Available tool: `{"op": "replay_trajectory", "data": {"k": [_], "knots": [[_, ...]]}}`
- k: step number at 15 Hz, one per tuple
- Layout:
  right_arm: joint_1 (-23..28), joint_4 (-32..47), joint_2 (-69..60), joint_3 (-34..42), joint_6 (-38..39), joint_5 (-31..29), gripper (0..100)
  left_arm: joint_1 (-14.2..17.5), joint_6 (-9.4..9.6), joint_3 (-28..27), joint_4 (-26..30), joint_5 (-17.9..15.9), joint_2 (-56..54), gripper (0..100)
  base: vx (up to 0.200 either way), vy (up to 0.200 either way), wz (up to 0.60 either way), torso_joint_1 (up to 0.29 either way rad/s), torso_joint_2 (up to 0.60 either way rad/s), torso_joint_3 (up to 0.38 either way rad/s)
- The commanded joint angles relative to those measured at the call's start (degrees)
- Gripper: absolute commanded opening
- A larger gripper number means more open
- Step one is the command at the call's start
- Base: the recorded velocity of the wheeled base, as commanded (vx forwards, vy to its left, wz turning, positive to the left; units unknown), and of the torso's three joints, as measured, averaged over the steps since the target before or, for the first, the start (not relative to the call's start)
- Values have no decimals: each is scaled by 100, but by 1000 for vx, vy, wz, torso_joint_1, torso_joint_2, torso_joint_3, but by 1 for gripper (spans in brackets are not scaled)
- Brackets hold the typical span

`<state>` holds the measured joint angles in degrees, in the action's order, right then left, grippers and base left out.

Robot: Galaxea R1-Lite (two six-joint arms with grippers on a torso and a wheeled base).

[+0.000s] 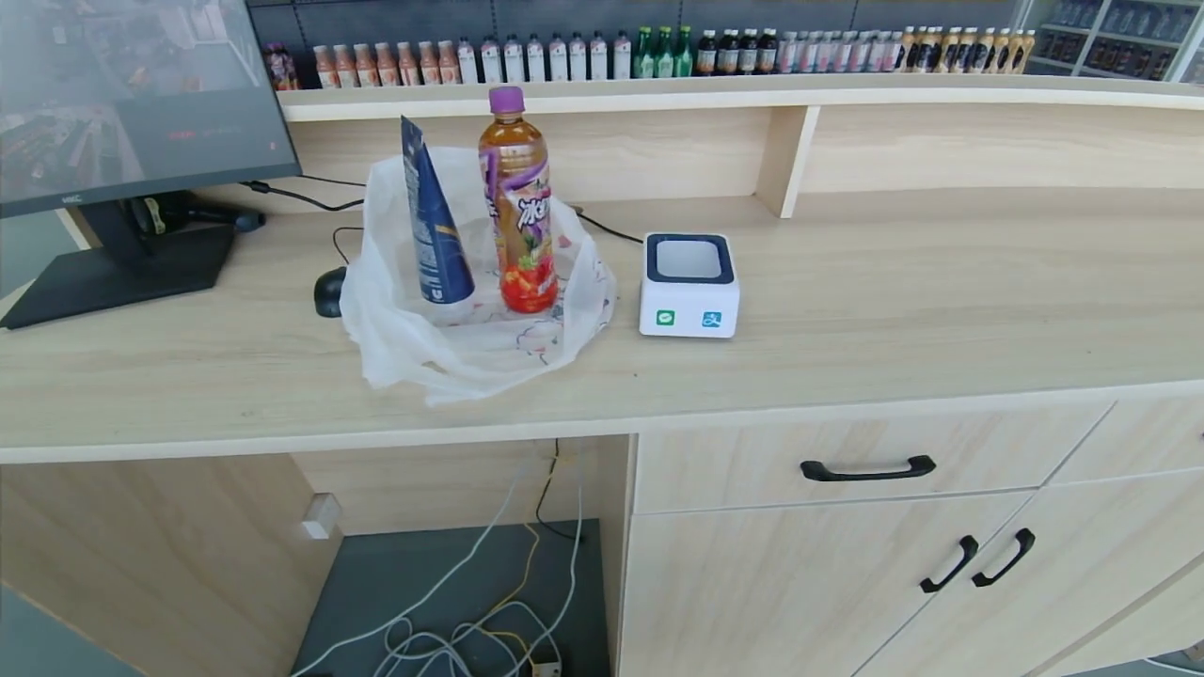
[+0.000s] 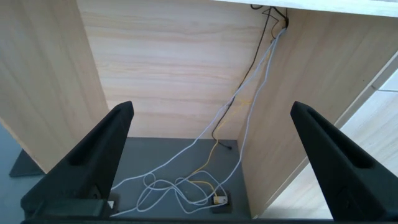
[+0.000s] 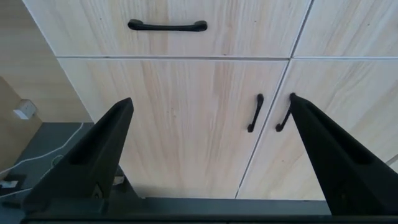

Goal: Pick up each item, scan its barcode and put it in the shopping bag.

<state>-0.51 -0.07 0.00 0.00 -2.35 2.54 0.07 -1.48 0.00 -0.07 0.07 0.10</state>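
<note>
A long pale wooden bench runs across in front of me, with a raised ledge along its back. At the left end a dark monitor stands on its flat black foot. Under the bench top on the right are a drawer with a black handle and cupboard doors below it. On the left is an open bay with a tangle of cables on its floor.

The left gripper sits low, facing into that open bay. Its black fingers are spread wide with nothing between them. The right gripper faces the cupboard doors, and its fingers are likewise parted and hold nothing.

On the bench top, between the monitor and the middle, lies the white shopping bag, slumped open. Standing upright inside it is a bottle of amber drink with a purple cap. Just beside that, on its left, is a blue pack, tapered towards the top and leaning slightly. Close to the right of the bag sits the small white scanner, its dark-framed window facing up. A black mouse peeks out at the bag's left edge, touching it or nearly so.
</note>
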Motion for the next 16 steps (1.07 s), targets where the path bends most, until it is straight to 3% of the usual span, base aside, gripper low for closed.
{"op": "replay_trajectory", "data": {"k": [1, 7, 16], "knots": [[-2, -1, 9, 0, -2, 1, 100, 1, -2, 0, 7, 1, -1, 100, 0, -200, 0, 2, 2, 2], [-2, -1, 9, 0, -2, 1, 100, 1, -2, 0, 7, 1, 8, 100, 0, -200, 0, 5, 1, 2], [-2, -1, 0, 0, 7, -7, 100, 1, 7, 0, 7, 1, -1, 100, 0, 0, 0, 0, 0, 0]]}}
